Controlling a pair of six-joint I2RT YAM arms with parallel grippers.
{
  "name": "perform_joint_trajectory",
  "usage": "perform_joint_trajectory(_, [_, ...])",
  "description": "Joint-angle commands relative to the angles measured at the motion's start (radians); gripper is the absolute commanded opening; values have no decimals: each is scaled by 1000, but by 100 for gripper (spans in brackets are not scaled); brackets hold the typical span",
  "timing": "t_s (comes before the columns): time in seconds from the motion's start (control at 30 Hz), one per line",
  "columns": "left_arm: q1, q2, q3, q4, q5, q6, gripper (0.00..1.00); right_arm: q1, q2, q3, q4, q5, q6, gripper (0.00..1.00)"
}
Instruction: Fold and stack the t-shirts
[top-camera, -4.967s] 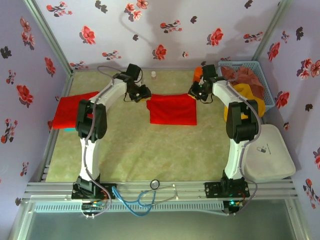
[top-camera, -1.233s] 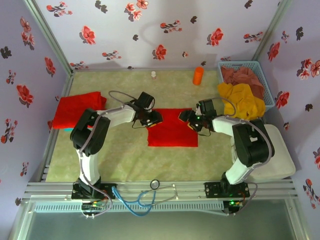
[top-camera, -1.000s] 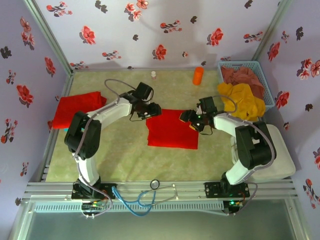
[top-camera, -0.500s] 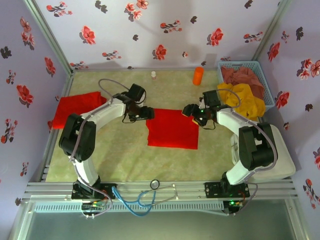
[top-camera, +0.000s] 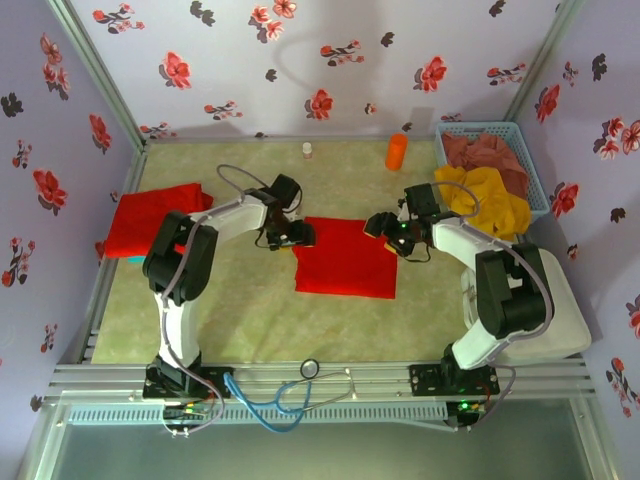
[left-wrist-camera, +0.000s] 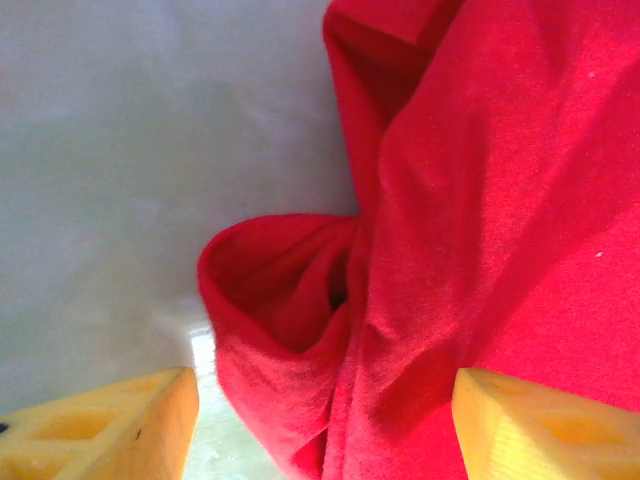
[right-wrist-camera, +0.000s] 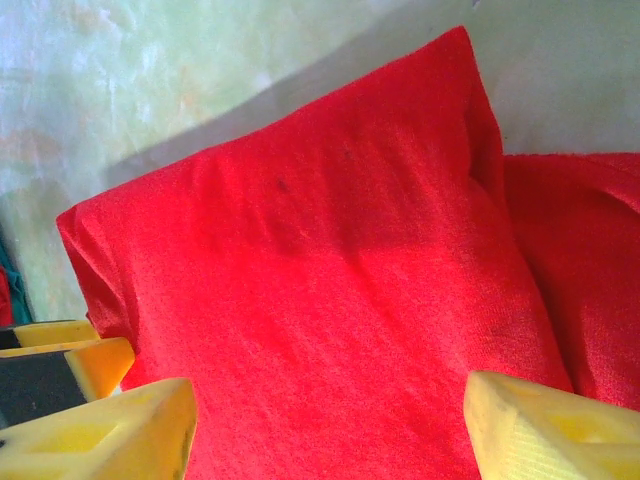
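Though flat from above, t-shirt (top-camera: 345, 258) corner bunched up close; left fingers (left-wrist-camera: 100, 425) and right fingers (right-wrist-camera: 545, 425) spread, empty.

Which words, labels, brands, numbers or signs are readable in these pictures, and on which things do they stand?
No text can be read here.
White box: a small dark mark on its top, too small to read.
Middle shirt and left shirt: plain red cloth, no lettering visible.
Orange bottle and small white bottle: too small to show any label.
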Motion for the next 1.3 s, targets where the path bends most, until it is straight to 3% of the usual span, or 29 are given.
perform_joint_trajectory(0.0, [-10, 30, 43, -5, 50, -12, 67, -7, 16, -11, 6, -11, 0, 71])
perform_joint_trajectory(0.57, [-49, 117, 114, -31, 174, 6, 61, -17, 43, -33, 47, -42, 16, 70])
perform_joint_trajectory(0.9, [-36, 132, 85, 34, 221, -9, 46, -30, 41, -50, 64, -57, 22, 69])
perform_joint_trajectory(1.13, [-35, 132, 59, 63, 236, -19, 28, -36, 42, -53, 69, -62, 25, 69])
perform_joint_trajectory(1.27, [-36, 121, 45, 75, 237, -19, 25, -37, 42, -53, 69, -64, 25, 69])
